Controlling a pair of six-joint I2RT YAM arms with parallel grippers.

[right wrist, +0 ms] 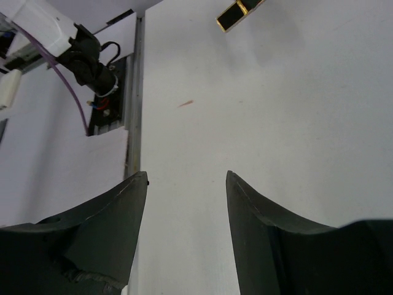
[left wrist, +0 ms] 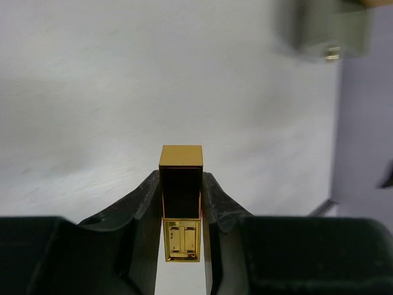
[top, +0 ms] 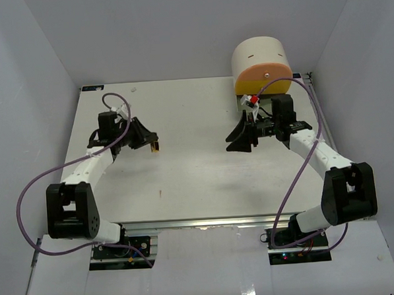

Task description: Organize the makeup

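A small black-and-gold lipstick tube (left wrist: 180,165) sits between the fingers of my left gripper (left wrist: 181,179), which press on both of its sides; its gold end points away from the wrist. From above, the same tube (top: 156,147) shows at the tip of the left gripper (top: 150,142), over the left-centre of the table. My right gripper (top: 240,137) hovers right of centre, open, and nothing lies between its fingers (right wrist: 187,178). The right wrist view catches the lipstick tube (right wrist: 238,15) at its top edge. No other makeup shows.
A round cream drawer unit (top: 262,66) with an orange front stands at the back right, just behind the right arm. The white table (top: 199,180) has a rail along its near edge (right wrist: 134,92). Purple cables loop beside both arms.
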